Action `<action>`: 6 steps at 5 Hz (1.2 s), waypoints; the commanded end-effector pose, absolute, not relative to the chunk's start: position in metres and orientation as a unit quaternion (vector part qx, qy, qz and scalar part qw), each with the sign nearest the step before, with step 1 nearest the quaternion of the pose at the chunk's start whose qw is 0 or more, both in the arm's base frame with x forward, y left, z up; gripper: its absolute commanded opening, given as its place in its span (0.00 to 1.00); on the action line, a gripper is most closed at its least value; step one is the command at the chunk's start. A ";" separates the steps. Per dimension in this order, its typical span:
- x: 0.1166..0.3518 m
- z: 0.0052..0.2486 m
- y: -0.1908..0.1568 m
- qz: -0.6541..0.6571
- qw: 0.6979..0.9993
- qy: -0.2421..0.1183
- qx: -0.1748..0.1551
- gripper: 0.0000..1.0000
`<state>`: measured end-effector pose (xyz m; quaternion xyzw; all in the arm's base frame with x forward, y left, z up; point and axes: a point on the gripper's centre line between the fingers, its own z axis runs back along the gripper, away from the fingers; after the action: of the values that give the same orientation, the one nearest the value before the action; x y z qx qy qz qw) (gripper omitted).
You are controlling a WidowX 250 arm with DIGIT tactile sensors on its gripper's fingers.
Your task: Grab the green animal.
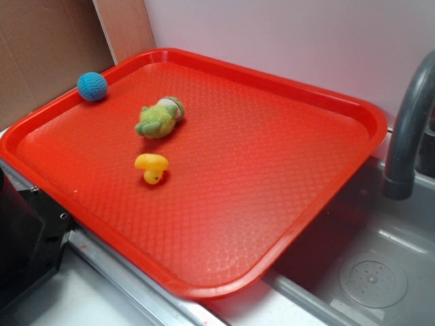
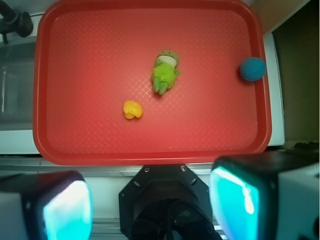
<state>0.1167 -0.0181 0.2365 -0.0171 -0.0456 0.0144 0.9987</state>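
Clearly at the approach step, the gripper [image 2: 150, 200] hung spread apart at the wrist view's bottom, well short of the green animal [image 2: 165, 72] lying upper-centre on the red tray [image 2: 50, 145], needing a forward reach and descent.

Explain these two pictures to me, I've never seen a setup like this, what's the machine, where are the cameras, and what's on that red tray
This is a small robot arm meant to pick up toys. One picture comes from a camera standing off to the side; the other comes from a camera mounted on the arm's wrist, looking straight down. In the wrist view, the two blurry blocks with glowing cyan faces at the bottom are the fingers of its end effector, spread apart and holding nothing. A red tray sits beside a grey sink with a faucet. On the tray lie three toys, apart from each other: a fuzzy green animal, which the arm should grab, a yellow duck, and a blue ball against the tray's rim.
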 end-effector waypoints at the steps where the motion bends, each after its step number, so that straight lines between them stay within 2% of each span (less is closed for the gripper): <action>1: 0.117 0.236 -0.018 0.014 0.999 -0.046 -0.017 1.00; 2: 0.160 0.190 -0.005 0.135 0.989 -0.015 0.051 1.00; 3: 0.210 0.173 -0.010 0.186 0.979 -0.074 0.042 1.00; 4: 0.240 0.138 -0.008 0.182 0.980 -0.081 0.029 1.00; 5: 0.242 0.104 0.013 0.219 0.971 -0.085 0.037 1.00; 6: 0.246 0.072 0.019 0.219 0.974 -0.063 0.001 1.00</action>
<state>0.2389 0.0138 0.0618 0.0047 -0.0445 0.2130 0.9760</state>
